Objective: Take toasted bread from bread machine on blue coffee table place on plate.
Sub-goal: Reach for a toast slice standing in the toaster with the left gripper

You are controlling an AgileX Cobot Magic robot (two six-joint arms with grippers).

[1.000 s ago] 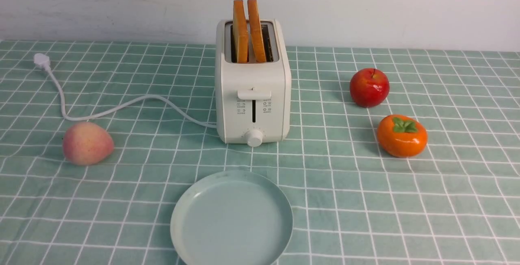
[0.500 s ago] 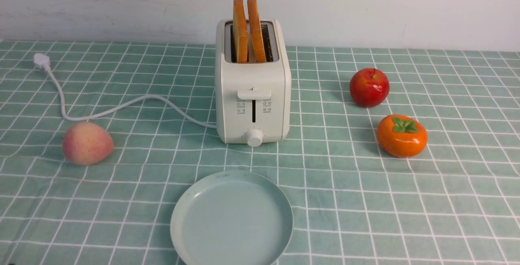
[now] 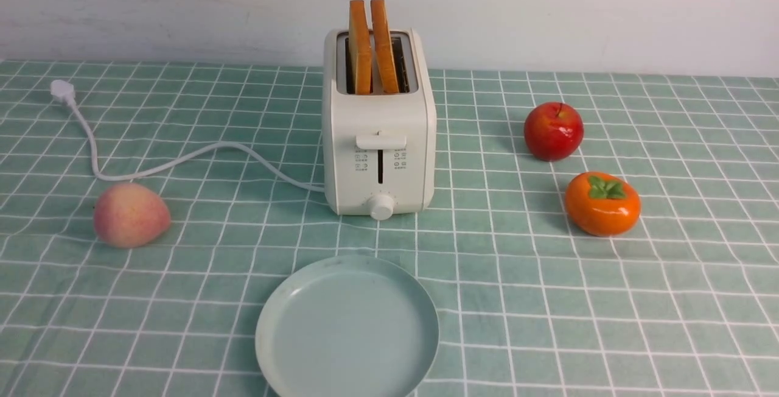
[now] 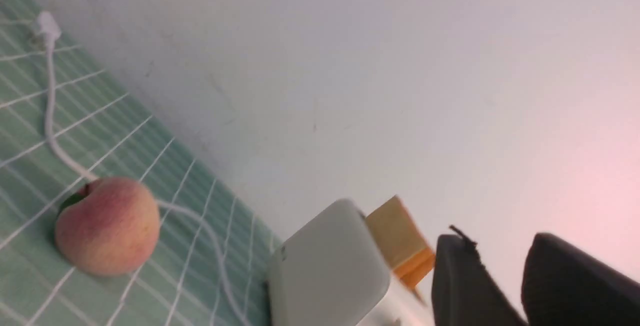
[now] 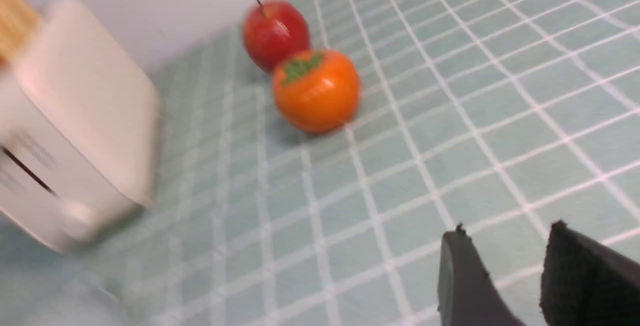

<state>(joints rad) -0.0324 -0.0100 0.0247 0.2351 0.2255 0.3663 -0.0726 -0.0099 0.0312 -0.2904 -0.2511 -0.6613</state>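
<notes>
Two slices of toasted bread [image 3: 371,44] stand upright in the slots of the cream-white bread machine [image 3: 378,141] at the middle of the blue coffee table [image 3: 517,299]. The empty pale blue-green plate [image 3: 347,330] lies in front of it, near the front edge. Neither gripper shows in the front view. In the left wrist view my left gripper [image 4: 495,246] is open and empty, off to the side of the bread machine [image 4: 327,266] and a bread corner [image 4: 400,238]. In the right wrist view my right gripper [image 5: 505,236] is open and empty above the cloth, apart from the bread machine [image 5: 75,121].
A peach [image 3: 130,214] lies left of the bread machine, with the white cord and plug [image 3: 91,141] behind it. A red apple [image 3: 553,131] and an orange persimmon [image 3: 602,203] lie to the right. A white wall [image 3: 548,7] backs the table.
</notes>
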